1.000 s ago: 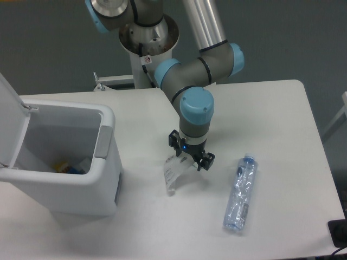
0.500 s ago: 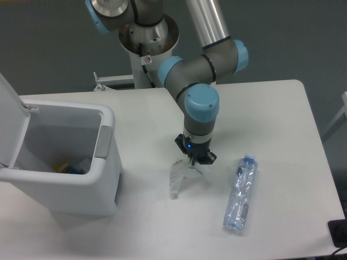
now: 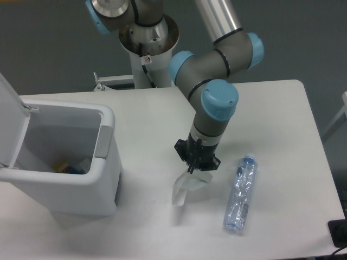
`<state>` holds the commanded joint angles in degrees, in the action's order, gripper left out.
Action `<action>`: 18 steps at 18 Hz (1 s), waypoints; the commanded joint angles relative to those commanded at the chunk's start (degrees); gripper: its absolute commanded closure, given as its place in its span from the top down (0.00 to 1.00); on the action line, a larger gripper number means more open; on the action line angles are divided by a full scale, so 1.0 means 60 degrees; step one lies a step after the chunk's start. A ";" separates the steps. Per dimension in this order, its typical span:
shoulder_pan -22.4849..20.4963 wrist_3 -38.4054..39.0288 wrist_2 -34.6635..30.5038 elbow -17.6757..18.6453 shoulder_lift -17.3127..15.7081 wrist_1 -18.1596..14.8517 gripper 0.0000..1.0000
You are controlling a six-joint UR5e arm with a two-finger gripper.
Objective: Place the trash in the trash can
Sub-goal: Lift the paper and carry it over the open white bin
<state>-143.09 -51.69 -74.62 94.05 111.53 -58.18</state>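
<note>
Since a second before, the claw [image 3: 196,166] had risen a little and its fingers had come together on the wrapper [image 3: 185,189], which then hung from the fingertips instead of lying splayed below and to the left of them. The fingers were pinched on the wrapper's upper edge, and the creased white sheet drooped down and to the left of the claw, its lower tip at or just above the table [image 3: 271,108]; whether it touched could not be told. Any print on the wrapper was too small to read.

Just right of the claw, and apart from it, the clear plastic bottle [image 3: 240,194] lay on its side on the table, its blue cap [image 3: 248,160] at the far end and about level with the fingertips. Its label, if any, could not be made out.

Well to the left of the claw stood the white trash can [image 3: 70,187], its hinged lid [image 3: 10,124] raised at its far left side and a grey panel [image 3: 103,142] on the rim nearest the claw. Inside, small coloured scraps [image 3: 69,167] lay on the bottom.

Above the claw rose the grey arm with its blue joint caps [image 3: 219,99], reaching back to its base [image 3: 147,40] behind the table
</note>
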 joint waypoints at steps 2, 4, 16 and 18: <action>0.0000 0.0424 0.0175 -0.0249 0.0000 0.0000 0.00; 0.0000 0.1519 0.0787 -0.0717 -0.0116 0.0015 0.00; 0.0205 0.2390 0.2842 -0.0661 -0.2400 0.0117 0.00; 0.0482 0.2433 0.3075 -0.0645 -0.2650 0.0103 0.00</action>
<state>-140.19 -37.09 -56.17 90.18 95.63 -57.57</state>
